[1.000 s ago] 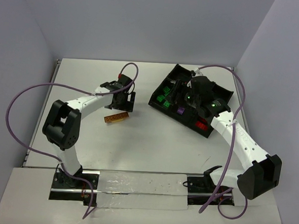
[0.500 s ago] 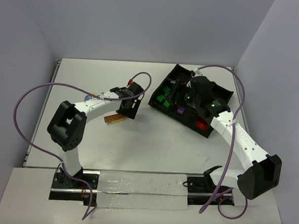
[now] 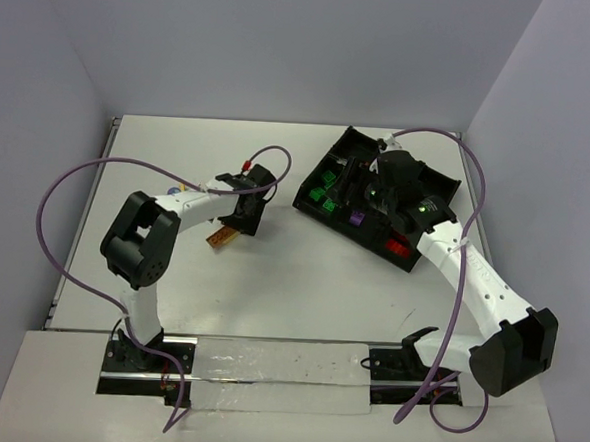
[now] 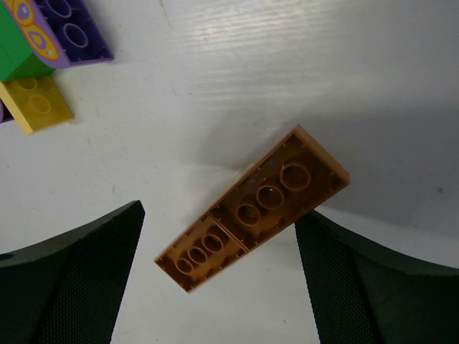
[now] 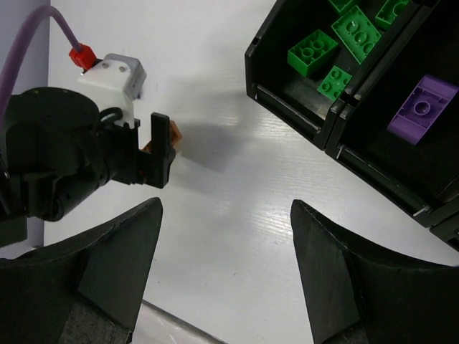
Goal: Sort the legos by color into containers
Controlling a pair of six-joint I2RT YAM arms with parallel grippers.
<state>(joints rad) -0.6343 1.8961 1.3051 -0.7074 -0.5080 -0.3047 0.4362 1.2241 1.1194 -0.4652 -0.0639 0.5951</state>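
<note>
Ahead-left of left end effector (image 4: 219,215): mixed cluster (image 4: 32,43) of green, purple and yellow legos, flat on the desk (image 4: 301,64), well outside the fingers.

Left end effector spread wide and holding nothing, low over the desk. Orange brick (image 4: 258,204) directly between the fingers, touching neither. Long, flat piece lying diagonal to the closing line, apparently underside up with round tubes showing. One corner close by the right finger, the other end nearer the left.

Handling, by guess: light, rigid, smooth plastic, not fragile, likely to skate or spin on the slick desk if caught on a corner. Best taken across the two long straight sides near mid-length, after turning the wrist to square the pads to those sides. As angled now, a pinch would probably land on opposite corners and twist it out. Thin profile, so fingers need to go right down to the desk.

Step in hand, as judged: lining up to pick the orange brick, not yet gripped.

Right end effector (image 5: 226,215) also wide, nothing in it, hanging above bare desk at the near edge of the black tray (image 5: 287,107). Ahead-right of it: green legos (image 5: 312,50) in one compartment. Further right, across a wall: single purple lego (image 5: 427,104) in the next. In the top view, red legos (image 3: 396,249) in another bin near the right arm.
</note>
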